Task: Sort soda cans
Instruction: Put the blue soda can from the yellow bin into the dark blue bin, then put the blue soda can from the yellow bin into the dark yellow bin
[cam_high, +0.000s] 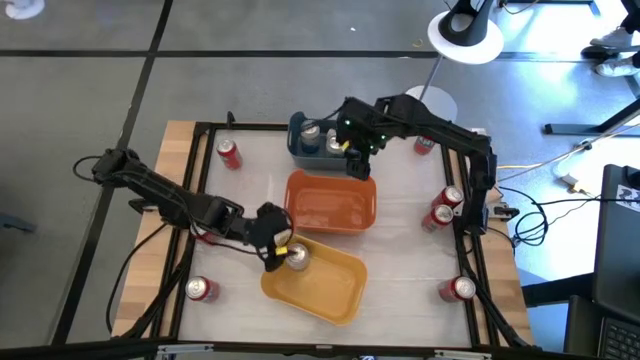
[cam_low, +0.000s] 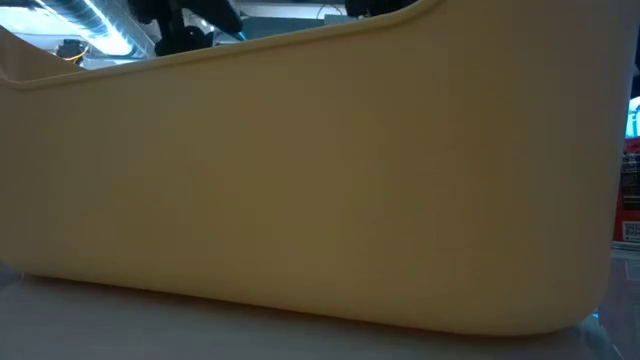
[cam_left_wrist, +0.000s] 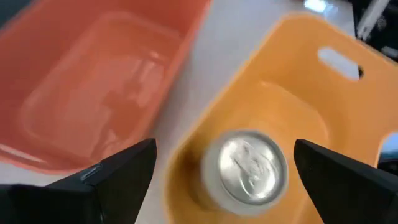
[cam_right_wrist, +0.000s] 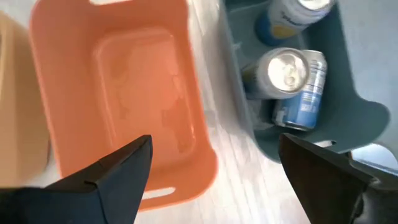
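Note:
A soda can (cam_left_wrist: 252, 168) with a silver top stands upright inside the yellow bin (cam_left_wrist: 292, 81), at its left end (cam_high: 297, 258). My left gripper (cam_left_wrist: 225, 148) (cam_high: 278, 252) hangs open just above it, one finger on each side, apart from the can. My right gripper (cam_right_wrist: 214, 140) (cam_high: 358, 158) is open and holds nothing, high over the gap between the orange bin (cam_right_wrist: 118, 81) and the blue bin (cam_right_wrist: 249, 118). The blue bin holds soda cans with blue-and-white bodies (cam_right_wrist: 287, 71). The orange bin has nothing in it.
Red soda cans stand around the table: far left (cam_high: 230, 153), near left (cam_high: 202, 289), near right (cam_high: 458, 289), two at the right edge (cam_high: 440, 213), one far right (cam_high: 425, 145). The yellow bin's wall (cam_low: 300, 180) fills the low view.

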